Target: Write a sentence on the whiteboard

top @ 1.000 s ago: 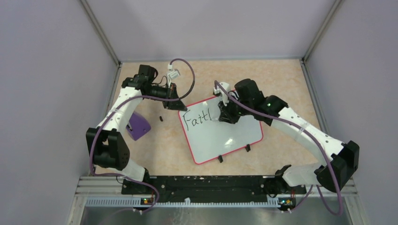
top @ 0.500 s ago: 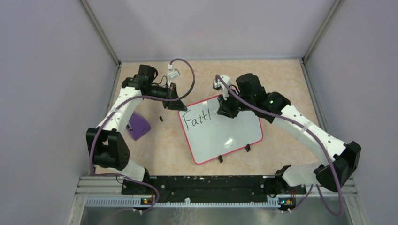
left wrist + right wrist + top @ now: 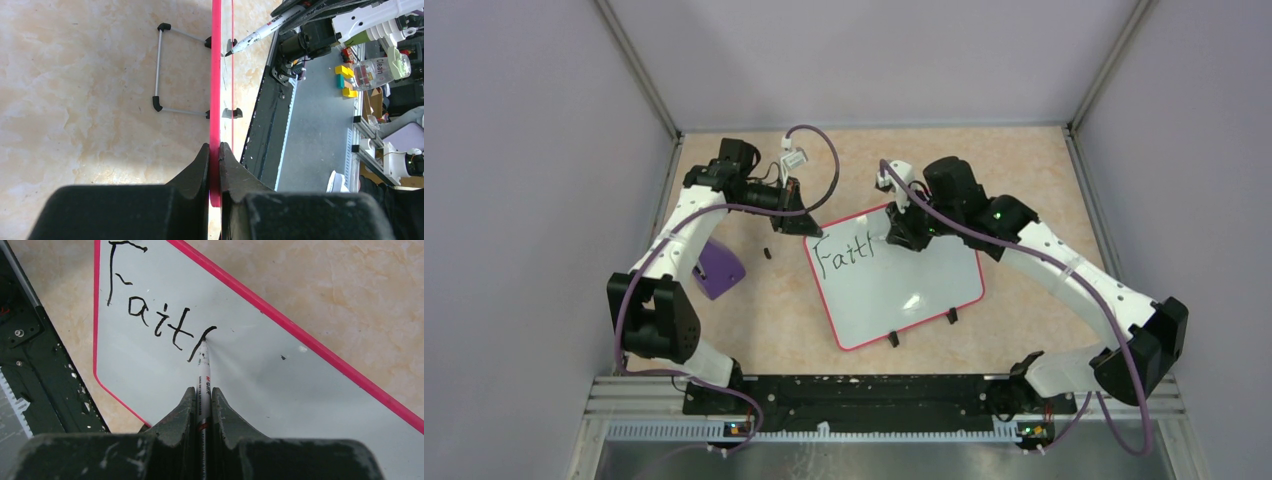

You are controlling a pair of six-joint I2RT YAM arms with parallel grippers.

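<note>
Top external view puts a purple block (image 3: 719, 267) farthest left on the beige, marbled surface (image 3: 1024, 180), partly beneath the left arm. Just right of the block lies a small black piece (image 3: 767, 253); what it is cannot be told. Above that piece the left fingers (image 3: 802, 222) meet the far left corner of the whiteboard (image 3: 904, 290). The left wrist view shows these fingers (image 3: 206, 159) pressed onto the thin red-pink rim from both sides, pinching it, with the board seen edge-on and a thin wire stand (image 3: 159, 70) on the beige surface at its left side. The whiteboard sits near the middle of the surface, turned at an angle, glossy white with rounded corners. Two small black feet (image 3: 892, 339) stick out from its near edge, towards the arm bases. Black handwritten lettering (image 3: 844, 258) runs along the board's far left part, reading "Fait" followed by one curved stroke, and the rest of the white face is bare apart from glare. Further right, the right fingers (image 3: 902, 238) hang over the board's white face, inside the far edge. The right wrist view shows them (image 3: 191, 402) closed tight on a white marker (image 3: 203, 370), whose tip touches the board near the middle of that last stroke.
</note>
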